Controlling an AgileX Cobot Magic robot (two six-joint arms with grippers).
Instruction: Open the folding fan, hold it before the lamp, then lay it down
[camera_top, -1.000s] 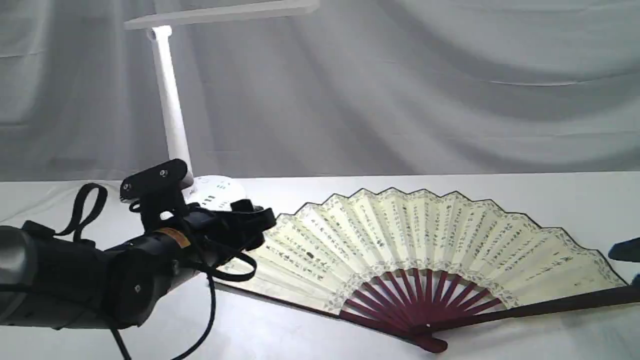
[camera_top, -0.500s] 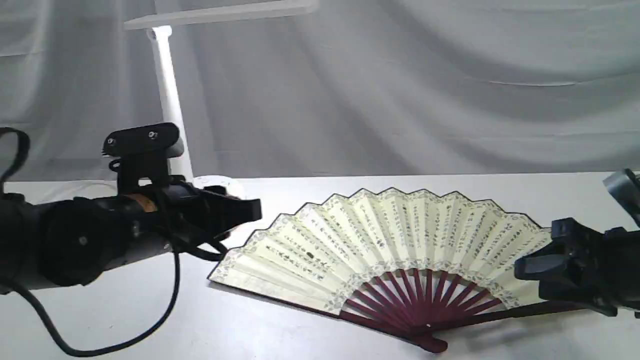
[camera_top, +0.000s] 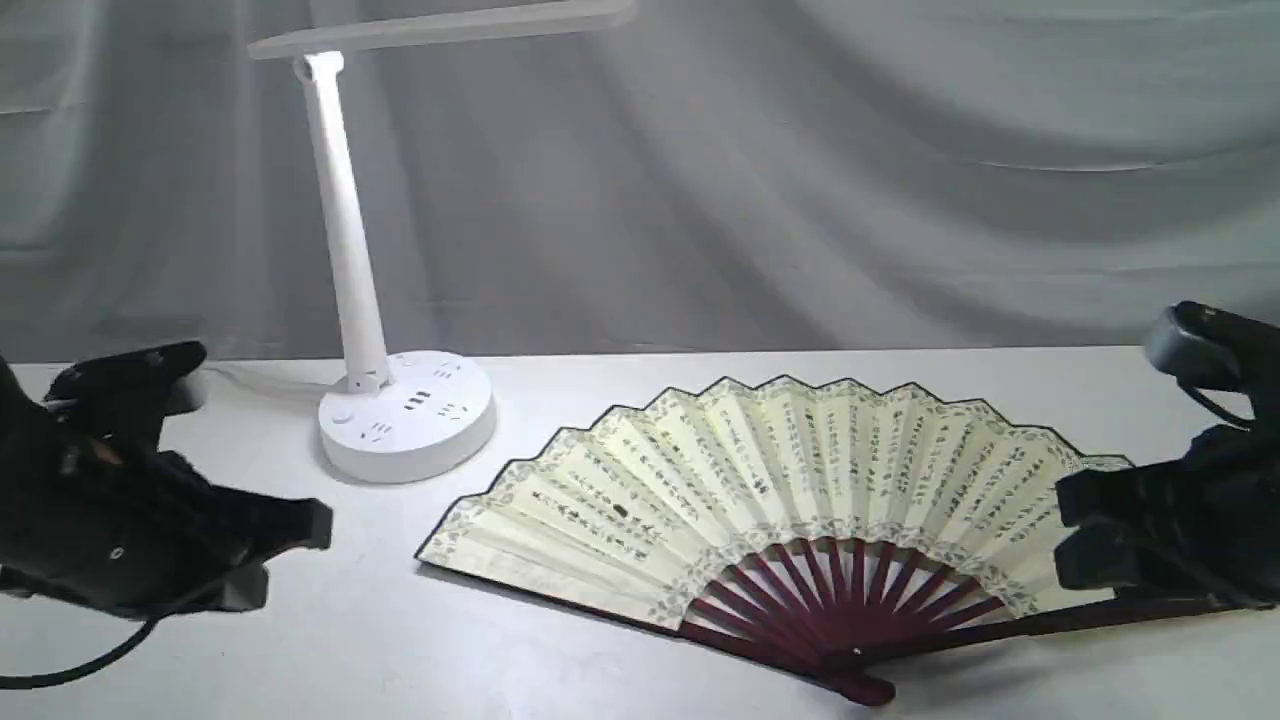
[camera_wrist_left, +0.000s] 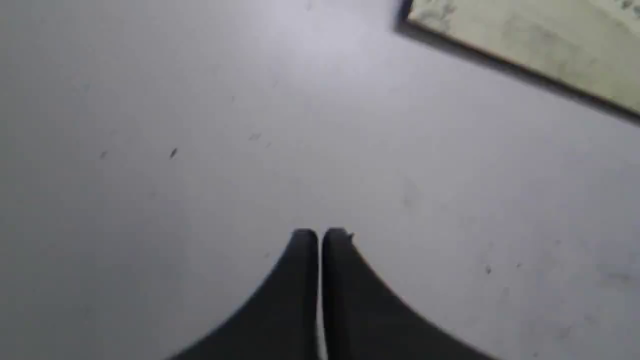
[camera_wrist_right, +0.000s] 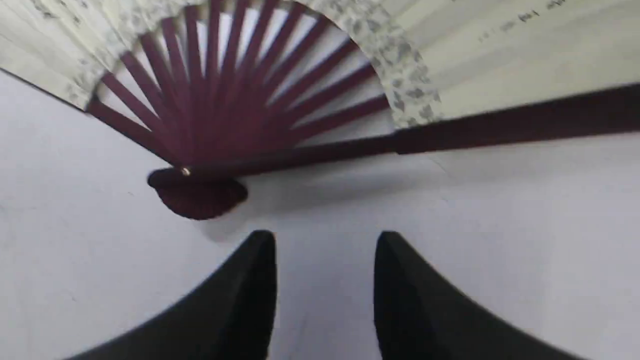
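The folding fan lies fully spread and flat on the white table, its maroon ribs meeting at the pivot near the front edge. Behind its left end stands the lamp, with its round base on the table and its light bar overhead. My left gripper hovers left of the fan, apart from it. Its fingers are shut with nothing between them. My right gripper sits over the fan's right end, beside the dark guard stick, open and empty, fingers apart.
Grey draped cloth forms the backdrop behind the table. A black cable hangs from the left arm. Bare table surface lies in front of the fan and to its left.
My left arm drew back to the left and lower, off the fan's left edge, uncovering the lamp base. My right gripper came in from the right over the fan's right end.
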